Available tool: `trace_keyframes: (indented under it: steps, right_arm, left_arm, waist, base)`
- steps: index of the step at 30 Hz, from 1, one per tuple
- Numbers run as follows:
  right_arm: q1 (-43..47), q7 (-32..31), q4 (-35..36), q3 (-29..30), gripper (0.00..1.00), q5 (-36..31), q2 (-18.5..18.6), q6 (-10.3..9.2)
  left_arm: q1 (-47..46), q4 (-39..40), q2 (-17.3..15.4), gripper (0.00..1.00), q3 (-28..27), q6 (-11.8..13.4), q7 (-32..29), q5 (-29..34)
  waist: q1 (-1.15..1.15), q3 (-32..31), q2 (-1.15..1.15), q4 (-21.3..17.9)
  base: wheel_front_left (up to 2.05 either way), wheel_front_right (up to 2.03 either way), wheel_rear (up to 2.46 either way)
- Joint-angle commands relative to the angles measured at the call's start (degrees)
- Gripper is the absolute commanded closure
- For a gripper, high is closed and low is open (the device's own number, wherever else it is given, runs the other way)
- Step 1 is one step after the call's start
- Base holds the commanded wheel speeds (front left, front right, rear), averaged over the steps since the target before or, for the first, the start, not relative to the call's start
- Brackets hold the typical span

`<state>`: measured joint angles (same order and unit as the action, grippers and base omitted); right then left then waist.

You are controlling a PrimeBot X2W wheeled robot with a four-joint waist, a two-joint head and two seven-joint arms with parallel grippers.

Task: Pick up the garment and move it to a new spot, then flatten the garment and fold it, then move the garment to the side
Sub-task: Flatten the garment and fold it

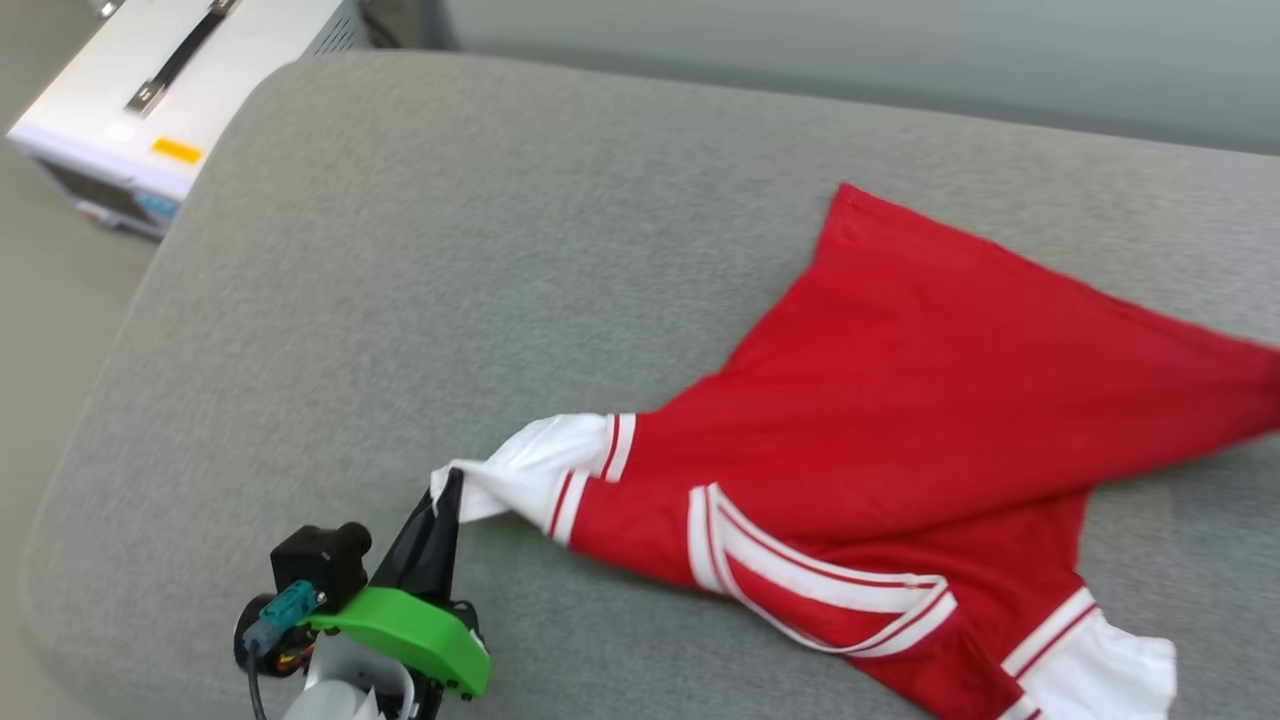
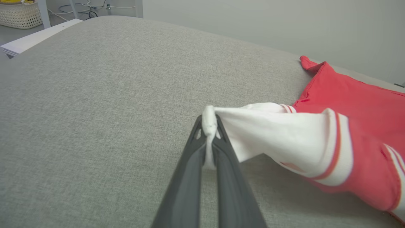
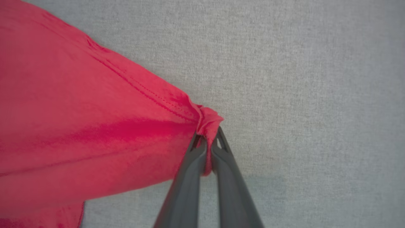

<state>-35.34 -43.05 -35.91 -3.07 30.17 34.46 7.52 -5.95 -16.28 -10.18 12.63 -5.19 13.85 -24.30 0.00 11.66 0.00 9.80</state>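
The garment [image 1: 900,400] is a bright red jersey with white, red-striped cuffs and collar, lying stretched and creased across the right half of a grey padded surface [image 1: 450,250]. My left gripper [image 1: 450,485] is shut on the white cuff of one sleeve [image 2: 275,133] at the lower left, and the sleeve is pulled taut from its tip. In the left wrist view the left gripper [image 2: 208,126] pinches a bunched bit of white cloth. My right gripper [image 3: 208,139] is shut on a red hemmed corner of the garment [image 3: 95,126], which spreads to the left of it.
A white box-like unit [image 1: 150,90] with a dark handle stands off the surface's far left corner. A pale wicker basket [image 2: 19,14] and cables sit on the floor beyond. The left half of the grey surface is bare cloth.
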Motion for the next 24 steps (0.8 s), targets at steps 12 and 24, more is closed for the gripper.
trace_keyframes:
  steps: [12, 24]
  right_arm:
    - [37.98, -0.73, 22.43, 19.28, 1.00, -2.39, -13.14, -0.03]
    - [53.56, 0.76, 32.85, 27.77, 0.29, -3.53, -31.32, -0.03]
  left_arm:
    - [6.36, 2.86, -2.45, 1.00, -1.48, 2.51, -2.99, -2.06]
    - [7.34, 3.24, -3.17, 1.00, -1.12, 3.24, -4.62, -2.61]
  waist:
    - [0.00, -8.93, 0.00, -11.25]
    - [0.00, -8.88, 0.00, -11.67]
  base:
    - [0.00, 0.00, 0.00]
    - [0.00, 0.00, 0.00]
